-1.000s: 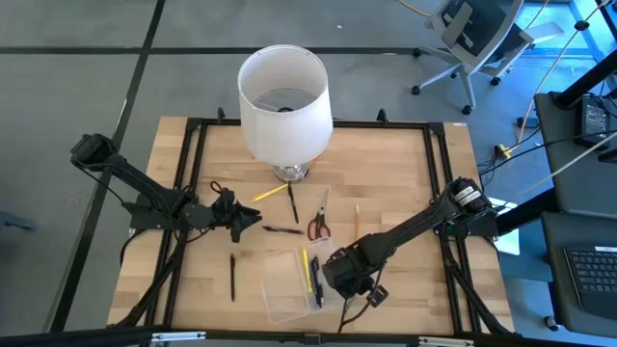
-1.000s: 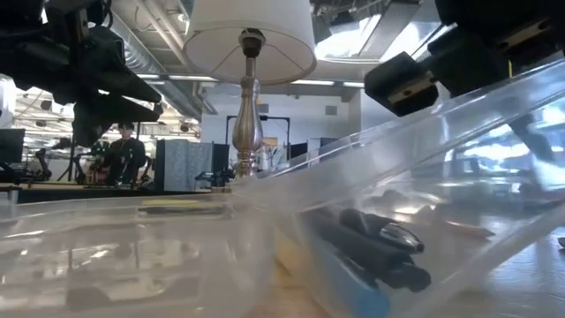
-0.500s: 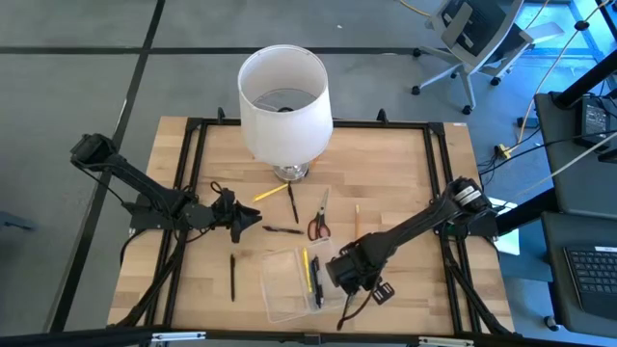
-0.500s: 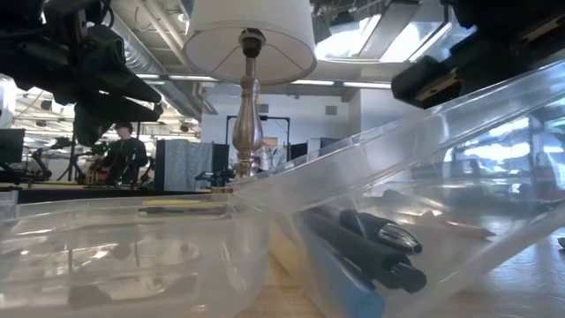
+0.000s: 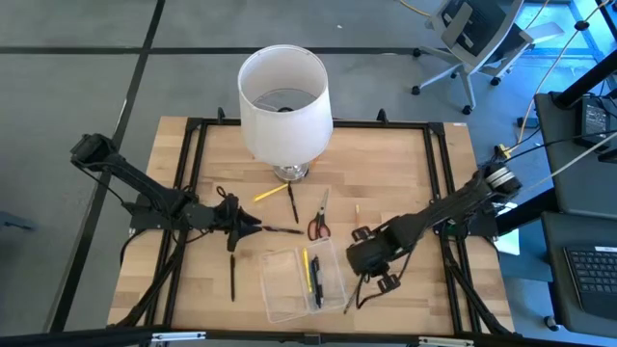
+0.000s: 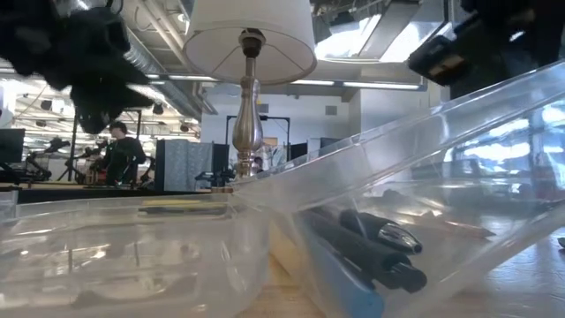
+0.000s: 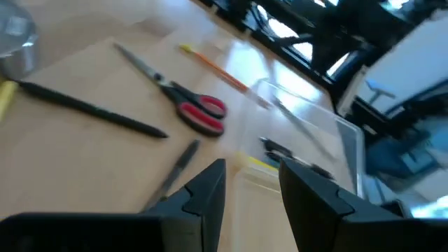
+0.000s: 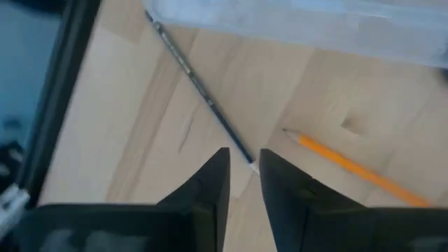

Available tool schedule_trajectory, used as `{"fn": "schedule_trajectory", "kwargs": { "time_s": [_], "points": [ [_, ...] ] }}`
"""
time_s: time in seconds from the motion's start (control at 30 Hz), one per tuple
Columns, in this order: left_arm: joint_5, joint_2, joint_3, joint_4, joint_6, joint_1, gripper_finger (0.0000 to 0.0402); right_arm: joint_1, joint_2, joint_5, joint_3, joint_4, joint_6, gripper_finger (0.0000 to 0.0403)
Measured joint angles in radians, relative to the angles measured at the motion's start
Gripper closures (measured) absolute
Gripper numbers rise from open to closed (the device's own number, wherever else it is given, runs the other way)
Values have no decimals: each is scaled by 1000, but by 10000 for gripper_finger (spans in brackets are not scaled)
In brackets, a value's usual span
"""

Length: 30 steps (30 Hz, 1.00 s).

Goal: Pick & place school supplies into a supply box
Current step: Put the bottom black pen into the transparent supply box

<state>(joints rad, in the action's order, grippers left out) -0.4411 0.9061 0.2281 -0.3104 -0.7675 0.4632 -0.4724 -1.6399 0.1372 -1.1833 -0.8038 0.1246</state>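
A wooden table (image 5: pixel 395 164) framed in black rails carried the scene, with a white lampshade (image 5: pixel 284 104) on a metal lamp base (image 5: pixel 290 173) standing at its far side, the largest thing on it. In the low view a person (image 6: pixel 121 159) stood in the room beyond.

Two dark arms worked over the surface. The left gripper (image 5: pixel 253 226) hung near the table's middle-left, its fingers (image 7: pixel 203 199) parted by a narrow gap and holding nothing. The right gripper (image 5: pixel 384 282) hovered just beside the supply box's right edge, fingers (image 8: pixel 210 185) likewise slightly apart and empty.

The clear supply box (image 5: pixel 285 289) lay at the near middle of the table, holding a few pens along its right side: one yellow, one blue and at least one black.

Outside the box, seven items could be counted. The red-handled scissors (image 5: pixel 319 222) lay between the grippers. A yellow pencil (image 5: pixel 267 193) and a dark pen (image 5: pixel 291 203) lay near the lamp base, a black pen (image 5: pixel 281 229) just ahead of the left gripper, and another black pen (image 5: pixel 232 277) left of the box. An orange pencil (image 5: pixel 356 220) lay beyond the right gripper, and a thin dark pencil (image 8: pixel 199 87) rested beside the box's right edge.
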Motion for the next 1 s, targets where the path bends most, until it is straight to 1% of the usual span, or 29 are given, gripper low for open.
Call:
{"fn": "schedule_trajectory", "kwargs": {
  "time_s": [0.07, 0.13, 0.2, 0.27, 0.33, 0.43, 0.5, 0.63, 0.73, 0.87, 1.0],
  "points": [
    [16, 6, 78, 133, 18, 0, 274, 2, 51, -13, 72, 60, 65, 320],
    [17, 26, 178, 317, 32, 0, 274, 6, 99, -15, 131, 112, 115, 320],
    [17, 56, 287, 513, -3, 0, 274, 14, 142, -17, 172, 143, 161, 320],
    [18, 100, 390, 690, -94, 2, 274, 22, 177, -34, 198, 159, 205, 320],
    [31, 156, 482, 842, -212, 10, 274, 29, 200, -78, 208, 157, 243, 320],
    [63, 252, 584, 988, -368, 29, 274, 36, 216, -150, 208, 164, 269, 320],
    [100, 319, 627, 1070, -478, 43, 274, 40, 216, -173, 208, 188, 267, 320],
    [221, 440, 657, 1143, -768, 69, 274, 39, 216, -189, 208, 225, 233, 320],
    [280, 516, 657, 1140, -941, 94, 274, 40, 216, -190, 208, 239, 197, 320],
    [369, 586, 657, 1145, -1112, 133, 274, 50, 215, -189, 208, 247, 158, 320],
    [393, 623, 657, 1121, -1279, 175, 274, 66, 215, -190, 208, 247, 128, 320]
  ]
}}
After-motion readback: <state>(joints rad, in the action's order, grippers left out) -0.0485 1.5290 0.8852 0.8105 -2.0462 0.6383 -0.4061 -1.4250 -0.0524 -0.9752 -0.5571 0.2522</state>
